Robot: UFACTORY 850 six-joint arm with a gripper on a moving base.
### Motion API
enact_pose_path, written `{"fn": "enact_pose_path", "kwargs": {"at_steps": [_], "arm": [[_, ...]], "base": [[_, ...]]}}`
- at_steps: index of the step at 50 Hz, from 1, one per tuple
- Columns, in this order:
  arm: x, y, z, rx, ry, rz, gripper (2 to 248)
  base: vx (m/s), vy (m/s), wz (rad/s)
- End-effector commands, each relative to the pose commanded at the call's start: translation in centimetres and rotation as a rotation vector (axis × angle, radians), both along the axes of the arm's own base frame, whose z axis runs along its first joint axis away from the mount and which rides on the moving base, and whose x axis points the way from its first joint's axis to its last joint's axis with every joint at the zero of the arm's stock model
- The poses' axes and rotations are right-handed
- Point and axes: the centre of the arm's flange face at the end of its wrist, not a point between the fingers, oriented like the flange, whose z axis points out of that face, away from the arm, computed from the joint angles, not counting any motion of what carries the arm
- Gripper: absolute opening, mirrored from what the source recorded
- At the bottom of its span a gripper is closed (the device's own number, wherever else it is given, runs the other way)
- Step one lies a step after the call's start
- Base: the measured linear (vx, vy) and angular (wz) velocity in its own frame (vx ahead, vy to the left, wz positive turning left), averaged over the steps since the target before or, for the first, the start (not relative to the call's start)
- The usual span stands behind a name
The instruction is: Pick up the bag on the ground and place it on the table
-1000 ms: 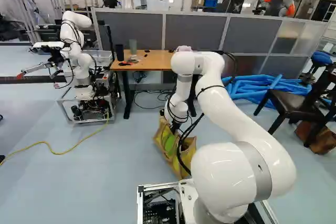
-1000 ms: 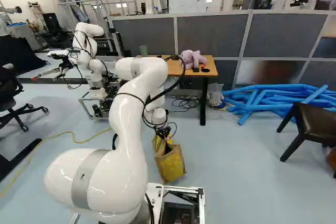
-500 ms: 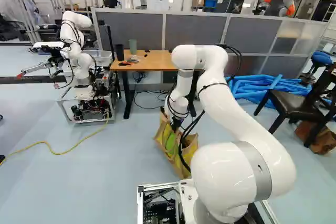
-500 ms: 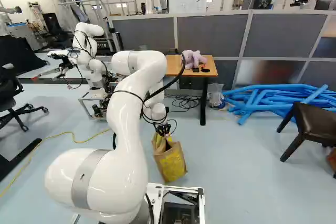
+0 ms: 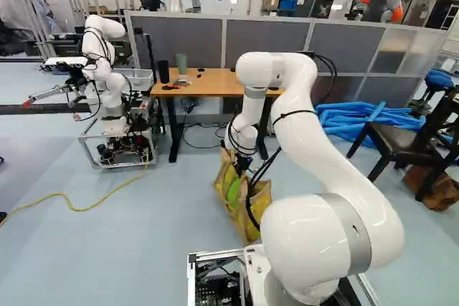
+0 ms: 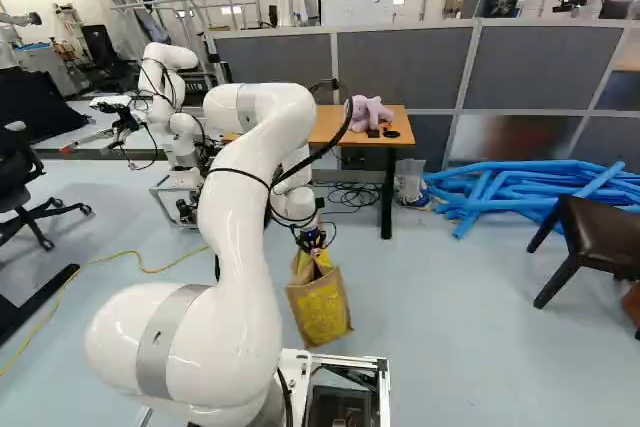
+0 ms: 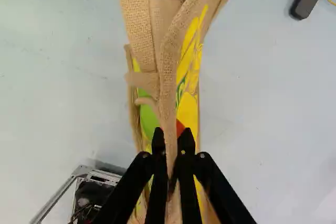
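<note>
Counting twelve as straight ahead of the arm's base, I'm seeing another robot (image 5: pixel 107 81) standing off at eleven. The green tumbler (image 5: pixel 181 64) is sitting toward the table's left end. At twelve, the gripper (image 7: pixel 171 132) is clamping a strap (image 7: pixel 168 95) of the burlap bag (image 6: pixel 320 309) from both sides, presumably so the soft body can be hanging below it. Whether the base is touching the floor (image 6: pixel 450 327), I can't tell. Beyond, also near twelve, the table (image 5: pixel 211 86) is waiting; the plush toy (image 6: pixel 368 110) is taking up its right end, so the middle is looking the likelier landing spot.
</note>
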Motion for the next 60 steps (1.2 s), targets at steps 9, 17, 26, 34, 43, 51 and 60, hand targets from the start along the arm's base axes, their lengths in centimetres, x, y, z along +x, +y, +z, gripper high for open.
{"fn": "enact_pose_path", "kwargs": {"at_steps": [9,17,26,34,43,51,60], "arm": [[0.1,0.0,1.3,0.001,0.015,-0.017,23],[0.1,0.0,2.5,0.002,0.026,-0.021,23],[0.3,0.0,3.8,0.002,0.025,-0.022,23],[0.5,0.0,5.0,0.002,0.017,-0.022,23],[0.7,0.0,6.4,0.002,0.016,-0.022,23],[0.8,0.0,7.5,0.002,0.017,-0.021,23],[1.0,0.0,8.9,0.003,0.02,-0.021,23]], "base": [[0.0,0.0,0.0],[0.0,0.0,0.0],[0.0,0.0,0.0],[0.0,0.0,0.0],[0.0,0.0,0.0],[0.0,0.0,0.0],[0.0,0.0,0.0]]}}
